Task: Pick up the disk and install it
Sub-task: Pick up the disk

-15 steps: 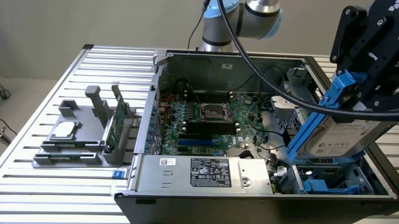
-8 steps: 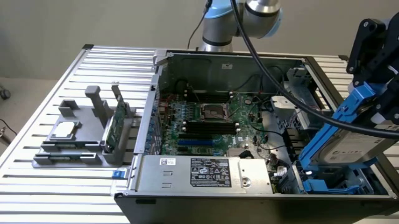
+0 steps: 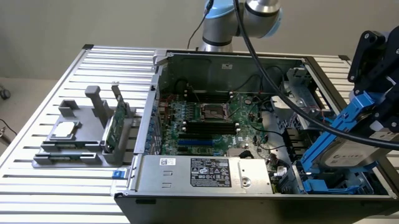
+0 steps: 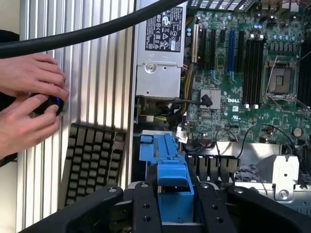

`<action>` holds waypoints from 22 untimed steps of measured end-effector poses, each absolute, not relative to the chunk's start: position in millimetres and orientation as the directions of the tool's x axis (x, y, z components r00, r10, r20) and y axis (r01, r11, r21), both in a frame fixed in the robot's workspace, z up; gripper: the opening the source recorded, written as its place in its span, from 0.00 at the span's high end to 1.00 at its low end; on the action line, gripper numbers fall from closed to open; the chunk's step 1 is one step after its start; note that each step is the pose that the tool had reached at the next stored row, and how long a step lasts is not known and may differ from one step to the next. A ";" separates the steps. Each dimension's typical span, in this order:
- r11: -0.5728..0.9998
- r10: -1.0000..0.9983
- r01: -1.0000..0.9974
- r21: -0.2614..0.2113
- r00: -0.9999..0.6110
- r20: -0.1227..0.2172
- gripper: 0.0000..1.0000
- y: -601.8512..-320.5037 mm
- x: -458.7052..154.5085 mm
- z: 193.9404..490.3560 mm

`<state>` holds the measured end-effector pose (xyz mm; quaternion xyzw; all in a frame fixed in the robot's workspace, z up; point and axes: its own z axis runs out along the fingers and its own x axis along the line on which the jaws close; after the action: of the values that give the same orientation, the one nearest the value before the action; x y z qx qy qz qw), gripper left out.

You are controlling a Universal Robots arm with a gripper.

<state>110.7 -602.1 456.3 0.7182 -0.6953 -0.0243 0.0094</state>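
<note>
The disk, a silver hard drive in a blue plastic carrier, hangs tilted over the open computer case at the exterior view's right. Its lower end dips toward the drive bay with a blue bracket at the case's front right corner. My gripper holds the disk by its upper end. In the wrist view the two black fingers stand on either side of the disk's blue carrier, and the gripper is shut on it.
The case holds the motherboard and a grey power supply. A thick black cable runs across the case to my wrist. A grey fixture on the slatted table holds a green card and a silver chip. A person's hands hold a small device near a keyboard.
</note>
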 end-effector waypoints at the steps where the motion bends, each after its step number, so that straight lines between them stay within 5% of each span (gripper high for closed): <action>1: -0.031 -0.999 -0.998 0.047 0.030 -0.023 0.67 -601.7 111.1 455.5; 22: -0.015 -1.000 -0.999 0.047 0.014 -0.024 0.67 -596.7 115.3 447.0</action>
<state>115.3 -596.7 447.0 0.7121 -0.7016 -0.0250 0.0086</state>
